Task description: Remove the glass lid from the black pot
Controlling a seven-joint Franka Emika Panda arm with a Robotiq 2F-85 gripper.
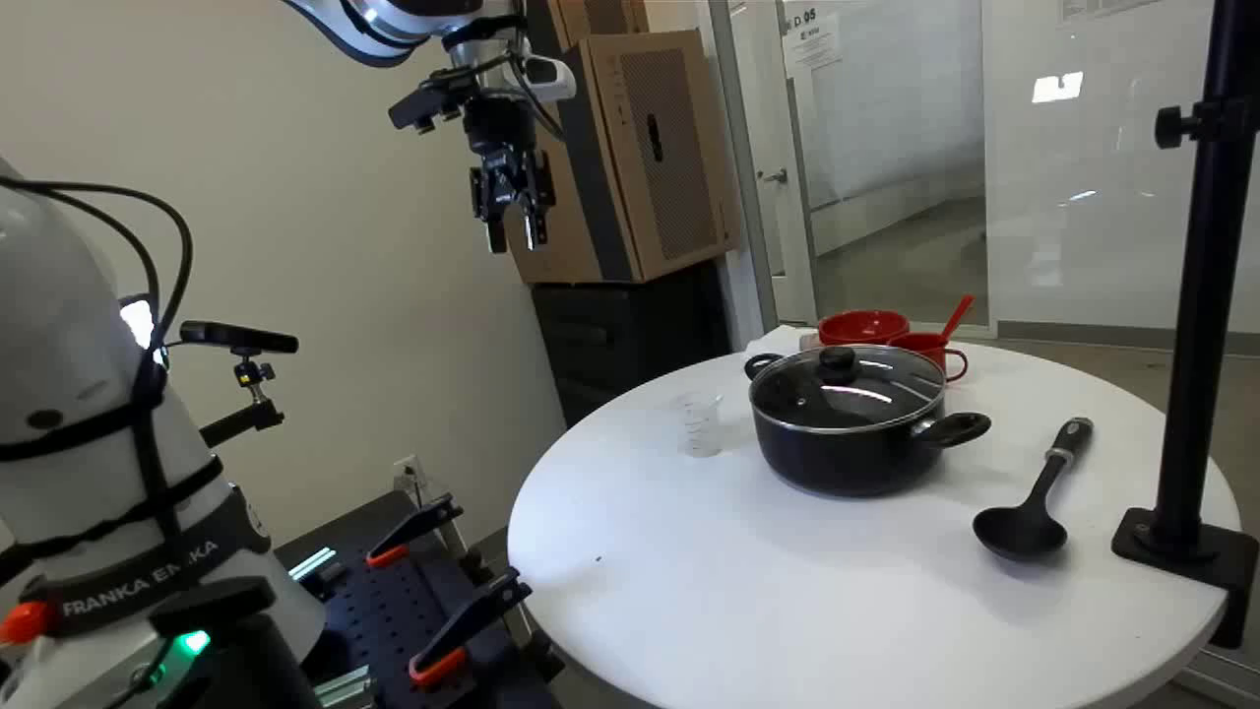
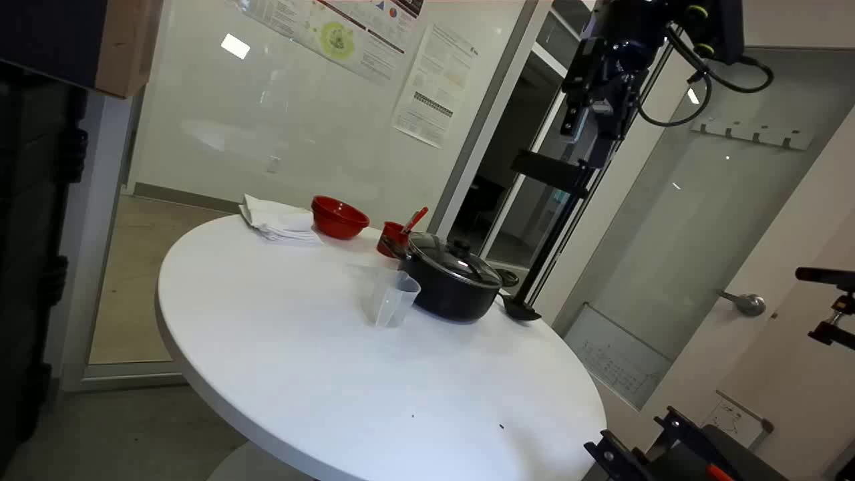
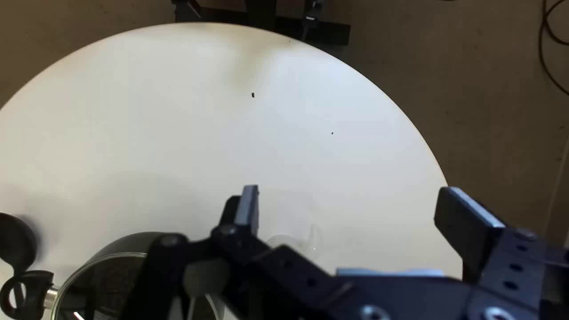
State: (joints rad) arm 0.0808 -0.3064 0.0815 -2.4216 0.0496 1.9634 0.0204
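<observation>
The glass lid (image 1: 802, 394) with its dark knob sits on the black pot (image 1: 837, 458) in an exterior view. The lid (image 2: 434, 252) and pot (image 2: 444, 297) also show in an exterior view, the lid resting level on the rim. My gripper (image 1: 515, 234) hangs high in the air, well above the tabletop and apart from the pot; it also shows in an exterior view (image 2: 588, 137). In the wrist view the gripper (image 3: 350, 191) has its fingers wide apart with nothing between them. There the lid (image 3: 111, 284) and pot (image 3: 131, 242) are at bottom left, partly hidden by a finger.
A clear measuring cup (image 1: 702, 430) stands beside the pot on the round white table (image 1: 669, 561). A red bowl (image 1: 863, 325), a red cup (image 2: 392, 239) and white napkins (image 2: 277, 220) are behind. A black ladle (image 1: 1024, 532) lies near a black pole (image 1: 1186, 325) at the table's edge.
</observation>
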